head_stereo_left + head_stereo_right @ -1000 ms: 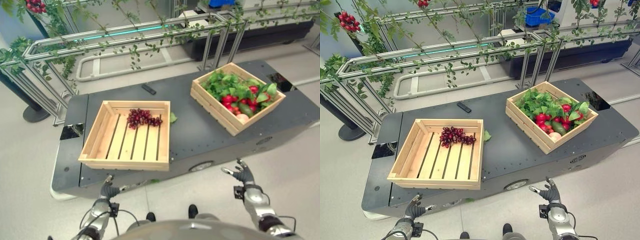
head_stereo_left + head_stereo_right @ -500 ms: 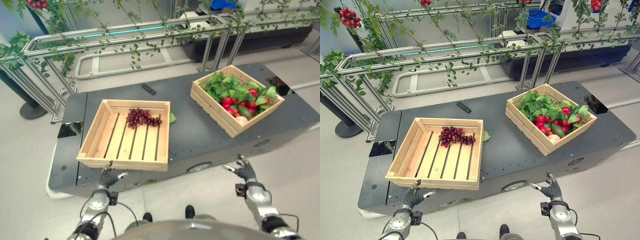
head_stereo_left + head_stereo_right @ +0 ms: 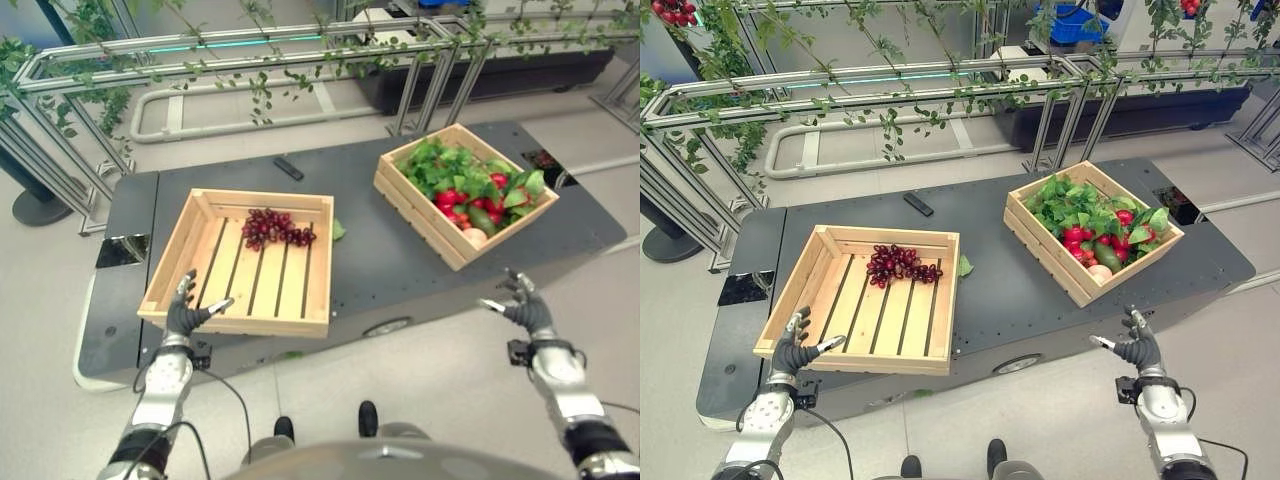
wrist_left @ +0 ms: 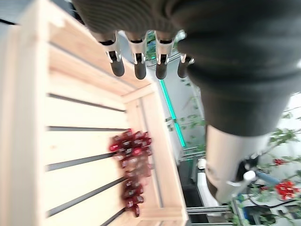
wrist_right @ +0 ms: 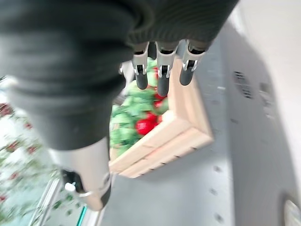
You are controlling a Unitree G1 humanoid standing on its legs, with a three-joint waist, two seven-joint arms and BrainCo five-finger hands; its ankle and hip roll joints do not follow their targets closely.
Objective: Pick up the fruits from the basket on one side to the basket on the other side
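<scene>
My left hand [image 3: 183, 312] hung at the lower left of the left eye view, over the near left corner of the shallow slatted crate of pale wood [image 3: 175, 255], its fingers loosely spread and its thumb held out towards the crate's middle, holding nothing. In my left wrist view those dark-tipped fingers [image 4: 136, 66] pointed out in a row above the crate's slats, apart from the wood, as far as I could tell.

The bunch of dark red grapes [image 3: 274, 226] lay inside that crate, at its far right end, in the middle of the frame, well apart from my left hand. A small green leaf [image 3: 339, 230] lay on the dark grey flat platform [image 3: 380, 260] just beside the crate's far right corner.

My right hand [image 3: 1137, 348] was at the lower right of the right eye view, past the platform's near edge and above the pale floor [image 3: 440, 370], fingers relaxed and parted, thumb out to the side, empty. It was near the second, deeper pale wooden crate [image 3: 1040, 235], which sat tilted at the right of the platform and held green leaves [image 3: 440, 165] with round red fruits [image 3: 450, 198], a dark green long fruit [image 3: 482, 220] and a pale round one [image 3: 477, 236] at its near end.

A small black oblong object [image 3: 288, 168] lay on the platform beyond the shallow crate. Across the top of the frame ran silver metal rails [image 3: 230, 45] hung with green vines [image 3: 265, 95].
</scene>
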